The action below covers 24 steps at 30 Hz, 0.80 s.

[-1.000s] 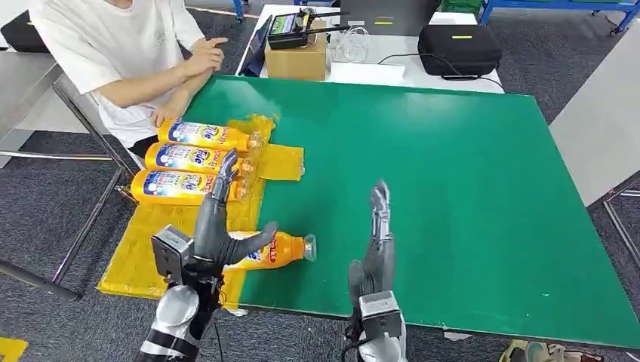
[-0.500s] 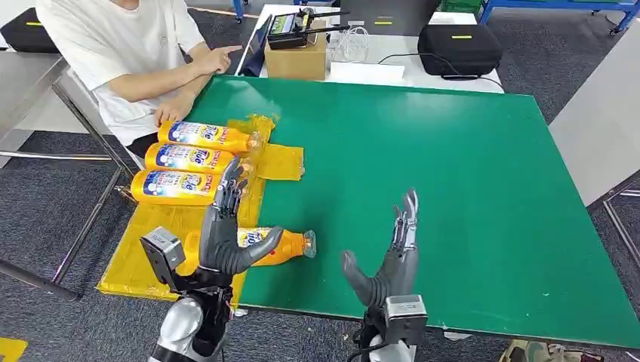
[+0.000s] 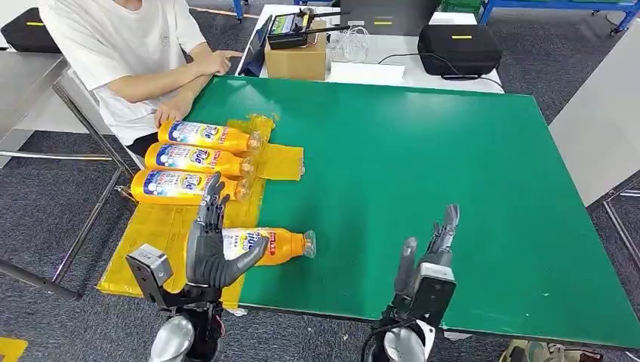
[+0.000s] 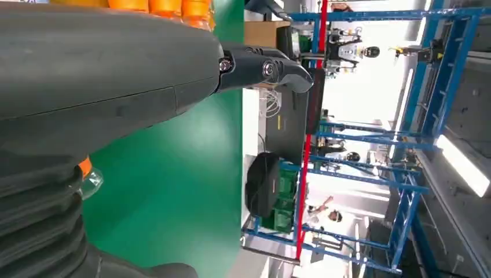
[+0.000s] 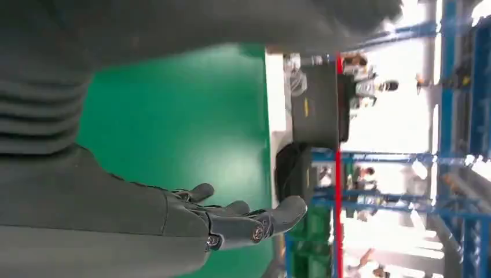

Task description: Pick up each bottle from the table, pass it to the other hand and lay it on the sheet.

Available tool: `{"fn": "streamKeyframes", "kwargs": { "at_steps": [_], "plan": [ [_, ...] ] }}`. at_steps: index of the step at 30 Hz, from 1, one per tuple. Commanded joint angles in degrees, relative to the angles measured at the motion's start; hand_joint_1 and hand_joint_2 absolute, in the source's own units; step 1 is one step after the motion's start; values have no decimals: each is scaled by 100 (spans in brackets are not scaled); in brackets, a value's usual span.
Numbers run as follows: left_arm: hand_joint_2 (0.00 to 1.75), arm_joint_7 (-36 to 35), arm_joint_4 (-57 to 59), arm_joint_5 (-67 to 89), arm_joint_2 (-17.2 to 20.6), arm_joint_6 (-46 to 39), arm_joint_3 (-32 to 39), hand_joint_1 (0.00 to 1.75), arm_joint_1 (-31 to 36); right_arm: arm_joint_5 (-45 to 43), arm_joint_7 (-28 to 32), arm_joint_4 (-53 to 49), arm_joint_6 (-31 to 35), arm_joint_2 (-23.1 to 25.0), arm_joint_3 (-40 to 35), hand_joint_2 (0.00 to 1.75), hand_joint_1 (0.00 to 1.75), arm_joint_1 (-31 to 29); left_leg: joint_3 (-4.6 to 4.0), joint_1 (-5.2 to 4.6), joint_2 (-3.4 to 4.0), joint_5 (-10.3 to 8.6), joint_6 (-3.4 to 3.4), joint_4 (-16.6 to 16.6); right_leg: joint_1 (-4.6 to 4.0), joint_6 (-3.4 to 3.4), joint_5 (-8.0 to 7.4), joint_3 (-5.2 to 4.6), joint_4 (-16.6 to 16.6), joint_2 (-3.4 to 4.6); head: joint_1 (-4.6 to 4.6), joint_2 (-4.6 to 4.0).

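Observation:
Three orange bottles (image 3: 198, 158) with blue labels lie side by side on the yellow sheet (image 3: 162, 230) at the table's left edge. A fourth orange bottle (image 3: 275, 245) lies partly on the sheet's near right edge, its clear cap (image 4: 92, 180) pointing right onto the green table (image 3: 423, 166). My left hand (image 3: 215, 249) hovers just in front of this bottle, fingers spread, holding nothing. My right hand (image 3: 426, 260) is raised over the table's near edge, fingers apart and empty (image 5: 231, 223).
A person in a white shirt (image 3: 121, 45) sits at the table's far left corner, one hand (image 3: 167, 115) by the farthest bottle. A cardboard box (image 3: 296, 56) and a black case (image 3: 459, 49) stand on a white table behind.
The left hand has barely moved. The left hand has left the fourth bottle lying on the sheet's edge; the right hand moved right.

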<state>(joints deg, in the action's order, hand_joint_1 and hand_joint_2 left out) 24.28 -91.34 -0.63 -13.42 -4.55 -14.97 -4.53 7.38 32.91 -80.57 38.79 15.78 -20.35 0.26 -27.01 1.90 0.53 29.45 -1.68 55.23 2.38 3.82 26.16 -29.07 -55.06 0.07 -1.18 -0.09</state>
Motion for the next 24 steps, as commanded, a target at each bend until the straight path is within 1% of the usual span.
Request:
{"fn": "streamKeyframes", "kwargs": {
  "at_steps": [1, 3, 4, 5, 6, 7, 8, 10, 11, 12, 13, 15, 16, 17, 18, 19, 20, 23, 24],
  "plan": [
    [175, 71, 441, -21, 96, 45, 121, 0, 186, 526, 64, 1025, 75, -24, 166, 175, 0, -632, 14, 0, 1, -1, 12, -12, -3, -16, -3, 12, 12, 3, 0, 0],
    [175, 77, 513, -31, 88, 59, 131, 0, 198, 793, -78, 950, 13, -59, 39, 175, 0, -622, 21, 5, -5, -3, 22, -21, -12, -32, -6, 22, 26, -1, 0, 0],
    [175, 73, 535, -45, 80, 60, 142, 0, 202, 850, -157, 952, -100, -89, -26, 175, 0, -629, 14, 3, -4, -1, 15, -13, -7, -21, -3, 14, 16, -1, 0, 0],
    [175, 42, 629, -74, 37, 8, 185, 0, 238, 1206, -237, 931, -112, -166, -167, 175, 0, -621, 20, 5, -4, -1, 20, -18, -11, -28, -4, 21, 23, 0, 0, 0],
    [175, 17, 681, -76, 19, -62, 200, 0, 262, 1319, -308, 875, -136, -159, -190, 175, 0, -578, 14, 1, -1, 0, 12, -12, -4, -17, -2, 13, 13, 1, 0, 0],
    [175, 15, 735, -75, 18, -76, 189, 0, 296, 1344, -309, 850, -143, -144, -201, 175, 0, -529, 17, 4, -7, -1, 18, -15, -9, -25, -3, 19, 20, -3, 0, 0],
    [175, 19, 762, -8, 1, -222, 209, 0, 315, 1394, -391, 860, -314, -177, -271, 175, 0, -506, 22, 5, -8, -2, 23, -20, -12, -31, -5, 25, 26, -4, 0, 0],
    [175, 19, 764, -8, 2, -223, 208, 0, 321, 1390, -389, 868, -311, -165, -278, 175, 0, -474, 10, 0, -6, -2, 12, -10, -4, -15, -2, 10, 12, -4, 0, 0],
    [175, 36, 787, 142, -37, -522, 254, 0, 333, 1355, -500, 873, -680, -222, -379, 175, 0, -446, 15, 4, -7, -2, 18, -15, -9, -25, -4, 16, 20, -4, 0, 0],
    [175, 28, 826, 103, -41, -588, 273, 0, 369, 1425, -492, 868, -821, -236, -430, 175, 0, -388, 17, 6, -11, -3, 21, -16, -13, -29, -5, 20, 22, -8, -2, 0],
    [175, 41, 893, 82, -64, -732, 341, 0, 431, 1660, -445, 917, -785, -261, -528, 175, 0, -337, 12, 2, -10, -2, 14, -11, -7, -18, -2, 15, 15, -7, 0, 0],
    [175, 142, 996, 147, -44, -904, 377, 0, 541, 1927, -350, 963, -748, -316, -657, 175, 0, -295, 17, 6, -15, -4, 21, -17, -12, -27, -5, 23, 25, -11, 0, 0],
    [175, 136, 1024, 119, -43, -939, 420, 0, 572, 1922, -378, 955, -882, -352, -683, 175, 0, -270, 11, 3, -14, -3, 13, -12, -7, -17, -2, 15, 16, -11, -2, 0],
    [175, 136, 1022, 119, -32, -939, 429, 0, 577, 1922, -378, 958, -882, -359, -681, 175, 0, -257, 14, 4, -18, -4, 16, -15, -9, -22, -2, 19, 20, -15, 0, 0],
    [175, 143, 1018, 97, -44, -974, 473, 0, 582, 1848, -421, 888, -1074, -385, -660, 175, 0, -219, 19, 7, -21, -5, 22, -20, -14, -30, -4, 26, 29, -17, 0, 0],
    [175, 180, 994, 118, -45, -1033, 501, 0, 577, 1799, -445, 857, -1175, -399, -631, 175, 0, -209, 13, 3, -15, -2, 16, -14, -8, -21, -2, 17, 19, -12, 0, 0],
    [175, 180, 994, 118, -45, -1033, 501, 0, 577, 1799, -445, 857, -1175, -399, -631, 175, 0, -209, 18, 7, -14, -1, 21, -18, -14, -28, -3, 24, 27, -10, -2, 0],
    [175, 208, 949, 206, -73, -1275, 587, 0, 604, 1739, -475, 813, -1321, -376, -508, 175, 0, -222, 9, 2, -12, -1, 16, -9, -7, -18, -1, 13, 15, -9, 0, 0],
    [175, 191, 952, 273, -58, -1389, 600, 0, 616, 1667, -616, 871, -1538, -370, -503, 175, 0, -264, 14, 6, -13, 0, 22, -12, -13, -27, -3, 20, 22, -10, 0, 0]
  ]
}}
